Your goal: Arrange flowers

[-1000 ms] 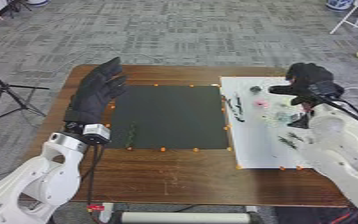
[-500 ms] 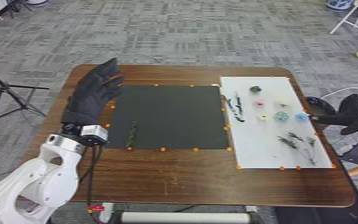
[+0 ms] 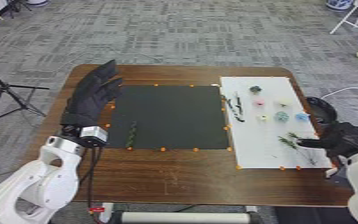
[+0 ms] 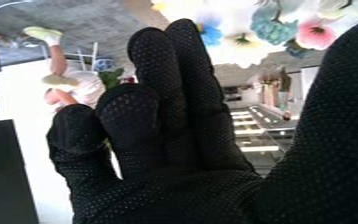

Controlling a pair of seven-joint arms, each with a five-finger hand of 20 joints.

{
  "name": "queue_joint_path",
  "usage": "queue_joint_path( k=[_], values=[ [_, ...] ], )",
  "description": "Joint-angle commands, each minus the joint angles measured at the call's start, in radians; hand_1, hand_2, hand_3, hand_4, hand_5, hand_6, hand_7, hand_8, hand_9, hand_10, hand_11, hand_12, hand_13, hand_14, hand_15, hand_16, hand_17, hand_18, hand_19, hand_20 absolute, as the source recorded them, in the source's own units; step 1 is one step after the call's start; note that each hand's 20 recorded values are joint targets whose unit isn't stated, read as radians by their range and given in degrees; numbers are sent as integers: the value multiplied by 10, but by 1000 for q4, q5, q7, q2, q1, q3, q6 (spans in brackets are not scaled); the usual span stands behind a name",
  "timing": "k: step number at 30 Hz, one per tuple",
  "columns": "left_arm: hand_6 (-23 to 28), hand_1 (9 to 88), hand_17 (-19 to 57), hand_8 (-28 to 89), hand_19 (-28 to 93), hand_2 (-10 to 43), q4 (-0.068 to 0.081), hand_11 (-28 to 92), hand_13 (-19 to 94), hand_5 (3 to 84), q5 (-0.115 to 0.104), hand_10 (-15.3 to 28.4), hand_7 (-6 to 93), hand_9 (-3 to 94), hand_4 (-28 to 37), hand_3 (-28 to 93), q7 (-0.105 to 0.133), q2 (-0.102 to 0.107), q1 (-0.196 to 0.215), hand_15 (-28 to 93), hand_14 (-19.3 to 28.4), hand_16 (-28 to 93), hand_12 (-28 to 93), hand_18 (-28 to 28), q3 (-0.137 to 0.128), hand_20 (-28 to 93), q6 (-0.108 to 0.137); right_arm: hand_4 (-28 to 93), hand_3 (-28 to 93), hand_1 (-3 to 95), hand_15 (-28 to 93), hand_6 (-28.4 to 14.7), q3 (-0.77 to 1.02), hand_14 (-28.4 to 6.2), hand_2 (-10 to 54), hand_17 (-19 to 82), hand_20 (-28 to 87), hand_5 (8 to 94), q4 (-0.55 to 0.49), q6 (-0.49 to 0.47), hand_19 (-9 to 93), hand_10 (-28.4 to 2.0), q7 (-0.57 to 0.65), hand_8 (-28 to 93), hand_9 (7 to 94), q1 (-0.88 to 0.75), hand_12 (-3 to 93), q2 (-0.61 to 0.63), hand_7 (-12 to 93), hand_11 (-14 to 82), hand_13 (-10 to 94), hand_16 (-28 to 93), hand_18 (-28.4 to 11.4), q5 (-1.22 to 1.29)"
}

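Looks like early days imo: just 1 green sprig (image 3: 132, 136) down on the black mat (image 3: 175, 115), lower left in the head view, with the flowers (image 3: 282, 116) and dark twigs (image 3: 239, 107) left to place from the white sheet (image 3: 257, 155), frame right. Right hand (image 3: 346, 139), lower right: fingers slightly open from the thumb, empty. Left hand (image 3: 90, 97), upper left: fingers fairly straight, empty. No writing I can read.

White sheet (image 3: 252, 150), 3 o'clock on table (image 3: 184, 175): 6 flower heads (image 3: 282, 116). Black mat (image 3: 175, 112): 1 green sprig (image 3: 132, 134), toward 8 o'clock.
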Motion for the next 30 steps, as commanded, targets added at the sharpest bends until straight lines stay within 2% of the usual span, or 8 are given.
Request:
queue_joint_path(
  k=[1, 8, 11, 13, 15, 18, 24, 30],
  values=[
    [31, 289, -78, -94, 393, -69, -4, 220, 154, 264, -9, 113, 196, 172, -232, 657, 4, -11, 2, 254, 147, 22, 185, 178, 2, 87, 10, -252, 304, 390, 819, -20, -60, -134, -95, 314, 539, 605, 46, -47, 920, -135, -1, -115, 616, 47, 356, 12, 350, 472, 604, 321, -229, -19],
    [31, 289, -78, -93, 392, -69, -5, 220, 153, 264, -10, 113, 196, 172, -232, 657, 17, 3, -1, 254, 149, 22, 185, 177, -8, 87, 14, -282, 455, 345, 820, -19, -85, -131, -95, 314, 537, 604, 67, -74, 920, -135, 7, -117, 618, 58, 351, 14, 356, 474, 604, 316, -228, -26],
    [31, 289, -79, -92, 393, -68, -6, 220, 153, 263, -14, 113, 195, 171, -232, 656, 28, 15, 1, 255, 149, 23, 185, 178, -18, 88, 25, -282, 689, 241, 820, -15, -101, -127, -95, 315, 535, 610, 74, -84, 919, -134, -12, -121, 625, 68, 356, 21, 373, 500, 608, 312, -226, -35],
    [31, 289, -79, -92, 394, -68, -8, 219, 153, 263, -17, 113, 195, 172, -232, 656, 31, 20, 6, 255, 149, 23, 185, 179, -23, 88, 28, -279, 775, 254, 820, -6, -104, -122, -95, 316, 533, 618, 78, -50, 918, -131, -49, -133, 635, 64, 366, 21, 405, 545, 612, 312, -223, -38],
    [31, 289, -79, -92, 394, -68, -11, 219, 153, 264, -16, 113, 194, 171, -232, 657, 32, 25, 11, 255, 148, 23, 185, 179, -30, 88, 29, -270, 776, 358, 821, -6, -121, -114, -95, 329, 531, 635, 80, -14, 921, -123, -72, 61, 663, 78, 374, 24, 448, 586, 629, 310, -214, -28],
    [32, 290, -79, -92, 394, -67, -10, 219, 153, 264, -18, 113, 193, 172, -231, 656, 32, 32, 9, 255, 149, 23, 185, 179, -30, 88, 28, -251, 805, 440, 820, 1, -146, -109, -95, 364, 545, 700, 81, 9, 931, -102, -106, 125, 714, 106, 518, 31, 492, 507, 679, 323, -213, -36],
    [32, 290, -79, -91, 393, -65, -7, 217, 153, 264, -21, 114, 192, 171, -231, 654, 30, 32, -3, 253, 148, 23, 185, 179, -14, 88, 23, -251, 809, 451, 823, 2, -180, -105, -95, 373, 561, 715, 86, 24, 932, -100, -128, 134, 720, 136, 540, 43, 489, 488, 688, 331, -211, -18],
    [33, 289, -80, -90, 393, -63, -12, 216, 152, 264, -19, 114, 189, 172, -231, 654, 27, 42, 6, 252, 150, 24, 186, 180, -25, 88, 26, -137, 831, 410, 854, -4, -210, -111, -93, 395, 634, 731, 61, 156, 932, -109, -145, 246, 769, 171, 482, 52, 498, 611, 708, 344, -221, -20]
  ],
)
